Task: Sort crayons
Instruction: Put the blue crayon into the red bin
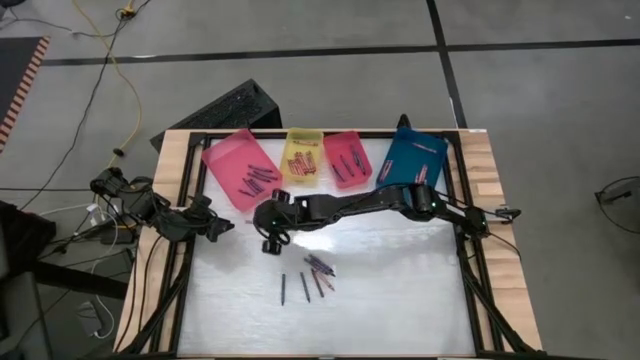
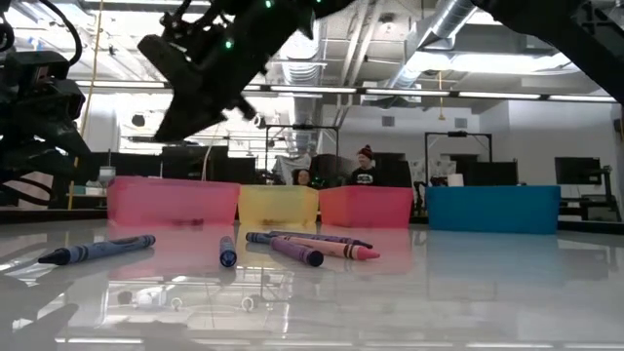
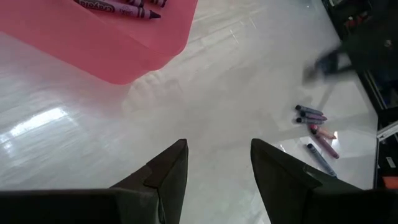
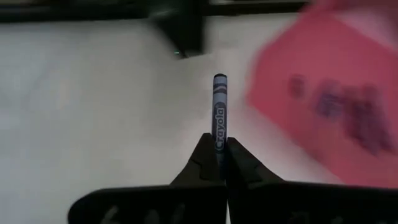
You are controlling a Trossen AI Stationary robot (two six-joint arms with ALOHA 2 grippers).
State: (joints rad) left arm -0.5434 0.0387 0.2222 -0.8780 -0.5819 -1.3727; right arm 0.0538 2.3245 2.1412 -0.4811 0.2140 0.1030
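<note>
Dark blue, a single crayon [image 4: 219, 112] sticks out from the right gripper [image 4: 217, 163], whose fingers are pinched tight on it. That gripper [image 1: 270, 238] hangs above the white table [image 1: 400, 290], just in front of the big pink tray [image 1: 222, 160], which already has several crayons [image 1: 258, 178] in it. More loose crayons [image 1: 315, 275] lie on the table farther out from that tray, toward the front edge. The left gripper [image 1: 222, 228] waits beside the pink tray's front corner, fingers [image 3: 168, 174] spread and empty.
</note>
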